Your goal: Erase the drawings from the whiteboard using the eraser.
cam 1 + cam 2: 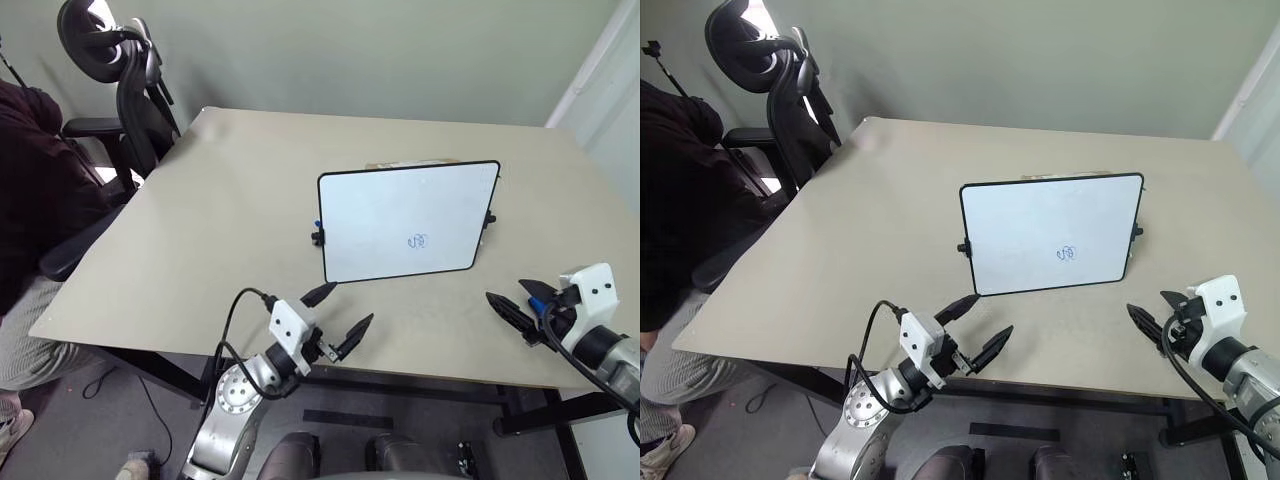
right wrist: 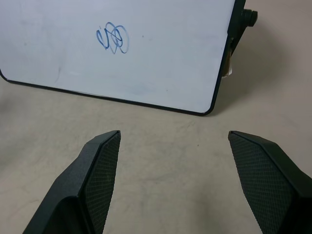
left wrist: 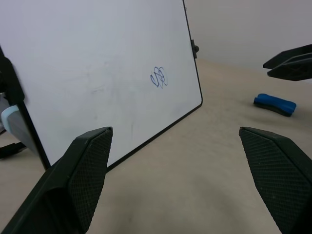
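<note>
Both grippers, left (image 1: 341,319) and right (image 2: 173,183), gape empty near the desk's (image 1: 200,220) front edge. Eraser (image 3: 274,103) lies by the front right edge, ungrasped; board (image 1: 405,222) mid-desk, scribble (image 1: 418,241) intact. Next: right grabs eraser.
</note>
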Controlling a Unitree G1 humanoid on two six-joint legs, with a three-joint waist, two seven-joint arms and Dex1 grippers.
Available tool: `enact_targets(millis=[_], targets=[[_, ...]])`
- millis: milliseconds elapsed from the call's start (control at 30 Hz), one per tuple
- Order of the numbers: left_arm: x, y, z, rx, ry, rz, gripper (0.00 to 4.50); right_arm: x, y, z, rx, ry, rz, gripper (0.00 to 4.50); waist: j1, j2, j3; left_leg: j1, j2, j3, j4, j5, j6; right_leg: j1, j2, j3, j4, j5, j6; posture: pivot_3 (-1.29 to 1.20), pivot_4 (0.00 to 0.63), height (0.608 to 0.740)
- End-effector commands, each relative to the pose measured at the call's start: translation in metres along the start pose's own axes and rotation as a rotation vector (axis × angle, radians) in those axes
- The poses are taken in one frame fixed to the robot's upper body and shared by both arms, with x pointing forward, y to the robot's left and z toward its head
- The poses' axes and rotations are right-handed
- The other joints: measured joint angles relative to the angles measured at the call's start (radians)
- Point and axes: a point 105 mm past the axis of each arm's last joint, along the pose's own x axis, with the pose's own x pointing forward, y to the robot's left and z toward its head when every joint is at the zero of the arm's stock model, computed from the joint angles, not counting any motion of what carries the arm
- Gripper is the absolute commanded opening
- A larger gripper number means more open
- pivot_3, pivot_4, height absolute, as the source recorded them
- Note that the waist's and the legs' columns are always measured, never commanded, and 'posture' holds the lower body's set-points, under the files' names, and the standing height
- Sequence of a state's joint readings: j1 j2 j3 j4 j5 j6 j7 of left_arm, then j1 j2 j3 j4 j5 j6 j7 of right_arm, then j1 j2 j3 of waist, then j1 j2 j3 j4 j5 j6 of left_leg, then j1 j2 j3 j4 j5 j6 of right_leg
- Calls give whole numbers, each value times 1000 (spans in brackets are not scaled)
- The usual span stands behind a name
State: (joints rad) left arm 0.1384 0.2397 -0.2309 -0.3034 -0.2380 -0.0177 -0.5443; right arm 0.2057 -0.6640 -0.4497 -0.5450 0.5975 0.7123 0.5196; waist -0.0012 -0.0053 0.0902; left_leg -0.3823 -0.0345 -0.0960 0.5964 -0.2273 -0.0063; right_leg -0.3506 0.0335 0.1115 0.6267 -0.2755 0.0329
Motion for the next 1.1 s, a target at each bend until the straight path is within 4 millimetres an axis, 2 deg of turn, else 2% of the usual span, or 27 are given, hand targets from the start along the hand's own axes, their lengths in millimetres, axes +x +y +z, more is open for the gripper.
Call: enact_targets(millis=[33, 367, 567, 900, 1033, 1100], targets=[[-1, -2, 15, 26, -48, -4, 4500, 2, 4, 11, -21, -48, 5, 3749, 0, 0, 0, 0, 0, 0, 0, 0, 0, 0, 0, 0, 0, 0, 0, 0, 150, 736], [-2, -2, 13, 33, -31, -8, 4500, 4, 6, 10, -8, -54, 12, 3749, 1, 0, 0, 0, 0, 0, 0, 0, 0, -1, 0, 0, 0, 0, 0, 0, 150, 736], [0, 6, 5, 19, -15, 19, 4500, -1, -10, 10, -3, -32, -57, 3749, 1, 0, 0, 0, 0, 0, 0, 0, 0, 0, 0, 0, 0, 0, 0, 0, 150, 736], [9, -4, 1, 5, -24, -10, 4500, -2, -30, 4, 4, 96, -111, 3749, 1, 0, 0, 0, 0, 0, 0, 0, 0, 0, 0, 0, 0, 0, 1, 0, 150, 736], [11, -7, -2, 7, -21, -13, 4500, -1, -51, -6, 11, 199, -213, 3749, 1, 0, 0, 0, 0, 0, 0, 1, 0, 0, 0, 0, 0, 0, 1, 0, 150, 736], [11, -8, -3, 4, -19, -19, 4500, 0, -54, -4, 36, 203, -213, 3749, 1, 0, 0, 0, 0, 0, 0, 1, 0, 0, 0, 0, 0, 1, 1, 0, 150, 736]])
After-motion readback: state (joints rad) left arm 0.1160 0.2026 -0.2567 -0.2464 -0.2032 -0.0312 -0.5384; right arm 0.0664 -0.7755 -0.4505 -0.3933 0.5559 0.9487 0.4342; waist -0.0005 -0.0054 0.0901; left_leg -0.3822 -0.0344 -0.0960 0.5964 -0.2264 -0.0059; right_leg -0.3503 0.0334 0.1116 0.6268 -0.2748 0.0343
